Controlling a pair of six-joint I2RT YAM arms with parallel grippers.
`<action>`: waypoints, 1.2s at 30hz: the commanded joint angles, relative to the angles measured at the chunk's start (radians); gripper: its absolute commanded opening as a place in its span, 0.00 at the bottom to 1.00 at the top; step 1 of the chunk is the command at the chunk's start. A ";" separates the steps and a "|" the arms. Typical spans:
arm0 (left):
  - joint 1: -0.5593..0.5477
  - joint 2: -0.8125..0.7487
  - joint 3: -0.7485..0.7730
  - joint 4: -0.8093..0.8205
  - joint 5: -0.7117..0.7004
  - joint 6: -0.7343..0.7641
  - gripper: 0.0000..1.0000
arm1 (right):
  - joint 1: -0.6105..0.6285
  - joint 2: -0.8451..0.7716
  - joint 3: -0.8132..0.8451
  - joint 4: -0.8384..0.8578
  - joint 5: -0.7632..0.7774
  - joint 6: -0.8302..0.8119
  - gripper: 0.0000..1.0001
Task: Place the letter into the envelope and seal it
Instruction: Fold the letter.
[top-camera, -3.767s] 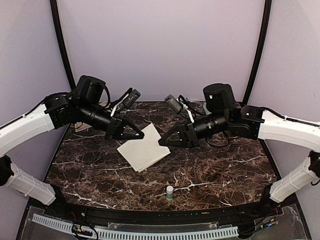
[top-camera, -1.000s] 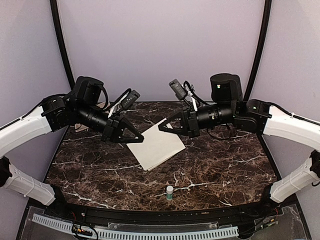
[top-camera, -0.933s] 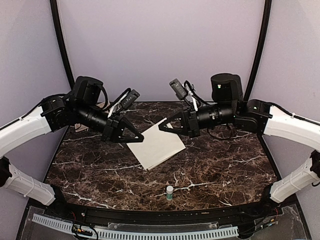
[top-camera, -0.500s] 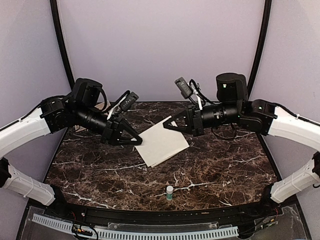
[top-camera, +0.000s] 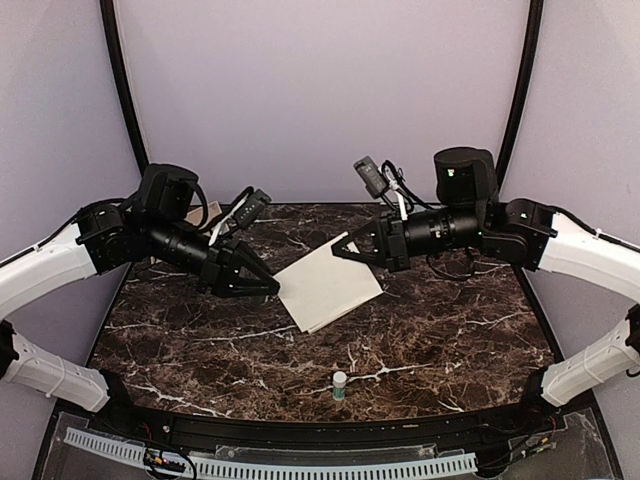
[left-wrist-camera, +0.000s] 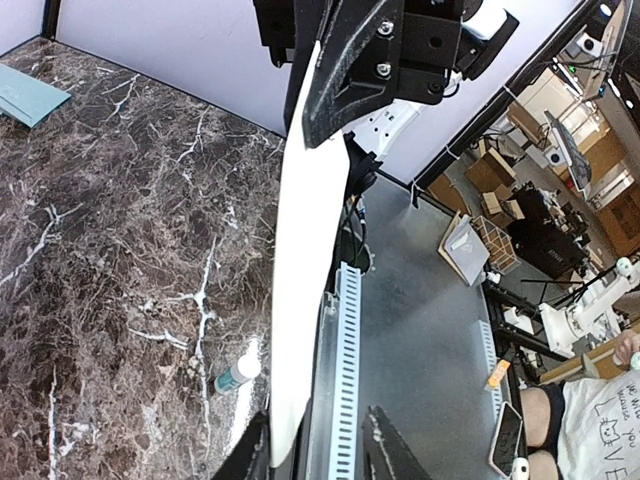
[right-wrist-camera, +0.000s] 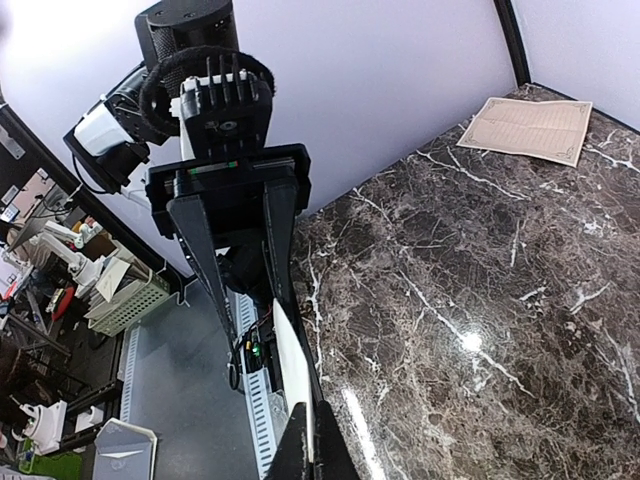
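Above the desk (top-camera: 450, 330), right hand (top-camera: 338, 250) clamps shut on the letter's (top-camera: 328, 283) top edge, holding it aloft; left hand (top-camera: 272, 290) part-open astride its left corner. We judge a handover.

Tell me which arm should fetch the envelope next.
Right, probably: the right gripper is shut on the letter, while the left gripper is closing on its left corner, which should free the right to go for the envelope.

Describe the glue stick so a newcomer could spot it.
On the dark marble table, look along the near edge, around its middle. The glue stick stands there alone: a small white tube with a green base, far smaller than the white sheet held farther back.
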 joint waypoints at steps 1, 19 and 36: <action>0.012 -0.046 -0.024 0.034 0.003 -0.010 0.21 | -0.008 -0.025 0.001 0.018 0.037 0.011 0.00; 0.058 -0.131 -0.113 0.267 -0.124 -0.145 0.68 | -0.034 -0.111 -0.114 0.157 0.186 0.088 0.00; 0.022 -0.195 -0.408 0.963 -0.272 -0.510 0.74 | -0.027 -0.191 -0.329 0.734 0.285 0.303 0.00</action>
